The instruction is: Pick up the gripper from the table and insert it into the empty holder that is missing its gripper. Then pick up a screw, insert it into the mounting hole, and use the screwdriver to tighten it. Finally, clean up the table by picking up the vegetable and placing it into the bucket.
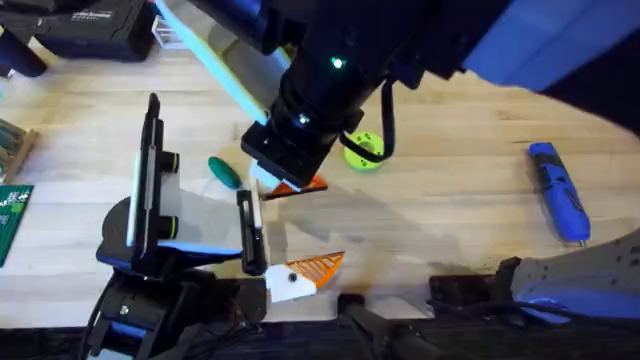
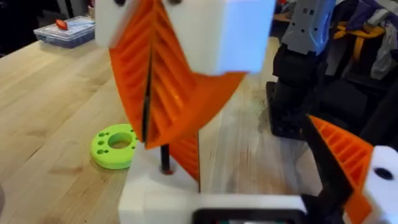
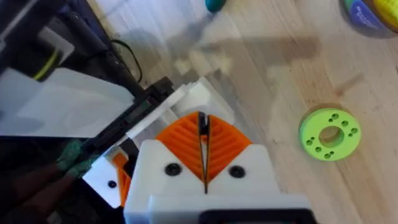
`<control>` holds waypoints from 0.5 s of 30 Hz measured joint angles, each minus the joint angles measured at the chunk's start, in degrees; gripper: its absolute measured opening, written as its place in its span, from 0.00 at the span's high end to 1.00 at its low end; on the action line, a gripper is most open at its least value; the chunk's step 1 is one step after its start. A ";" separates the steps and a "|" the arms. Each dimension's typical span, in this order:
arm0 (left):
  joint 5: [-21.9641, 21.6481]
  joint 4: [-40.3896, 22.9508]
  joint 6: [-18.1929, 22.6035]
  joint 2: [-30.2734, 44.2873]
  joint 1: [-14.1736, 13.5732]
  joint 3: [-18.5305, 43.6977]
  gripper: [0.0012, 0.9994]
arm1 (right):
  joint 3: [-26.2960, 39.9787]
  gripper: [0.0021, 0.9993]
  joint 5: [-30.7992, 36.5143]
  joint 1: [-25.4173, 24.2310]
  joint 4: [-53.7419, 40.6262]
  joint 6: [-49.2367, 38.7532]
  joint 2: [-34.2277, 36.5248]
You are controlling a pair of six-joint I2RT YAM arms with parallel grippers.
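I am on the first step, seating the gripper [image 2: 185, 154] in the holder [image 2: 155, 196]. The holder sits on my left hand [image 2: 249, 180], near the middle of the table's [image 1: 450, 220] near edge. My right hand [image 3: 204, 146] is clamped on the gripper, pads pressed together; my left hand stands open. Next, I judge, comes a straight push down, then a release. Pads and gripper are the same orange, so I cannot make out how deep it sits. From overhead, my right arm hides the joint.
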 joint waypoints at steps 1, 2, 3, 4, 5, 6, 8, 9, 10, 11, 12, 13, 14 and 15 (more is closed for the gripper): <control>0.00 -0.02 0.00 0.01 0.00 0.00 0.01 | 0.00 0.99 0.00 0.10 0.02 0.00 -0.01; 0.00 -0.01 0.00 0.00 0.00 0.00 0.01 | -0.08 0.99 0.00 0.11 0.02 0.00 0.01; 0.00 -0.01 0.00 0.02 0.00 0.00 0.01 | -0.16 0.99 0.00 0.11 0.00 0.00 0.00; 0.00 -0.02 0.00 0.01 0.00 0.00 0.01 | -0.23 0.99 0.00 0.11 -0.01 0.00 0.00; 0.00 -0.02 0.00 0.00 0.00 0.00 0.01 | -0.30 0.99 0.00 0.11 -0.01 0.00 0.02; 0.00 -0.02 0.00 0.00 0.00 0.00 0.01 | -0.31 0.99 0.00 0.11 -0.01 0.00 0.02; 0.00 -0.02 0.00 0.00 0.00 0.00 0.01 | -0.31 0.99 0.02 0.17 -0.01 0.00 0.02; 0.00 0.01 0.00 0.00 0.00 0.00 0.01 | -0.31 0.99 0.02 0.22 -0.01 0.00 0.02; 0.00 -0.02 0.00 0.00 0.00 0.00 0.01 | -0.33 0.99 0.04 0.33 -0.01 0.00 0.02; 0.00 0.00 0.00 0.00 0.00 0.00 0.01 | -0.33 0.99 0.03 0.43 -0.01 0.00 0.02; 0.00 0.01 0.00 0.00 0.00 0.00 0.01 | -0.33 0.99 0.04 0.52 -0.01 0.00 0.04; 0.00 0.01 0.00 0.00 0.00 0.00 0.01 | -0.33 0.99 0.02 0.59 -0.01 0.00 0.02; 0.00 -0.02 0.00 0.01 0.00 0.00 0.01 | -0.33 0.99 -0.05 0.66 -0.01 0.00 0.02; 0.00 0.01 0.00 0.00 0.00 0.00 0.01 | -0.33 0.99 -0.23 0.68 -0.01 -0.02 0.02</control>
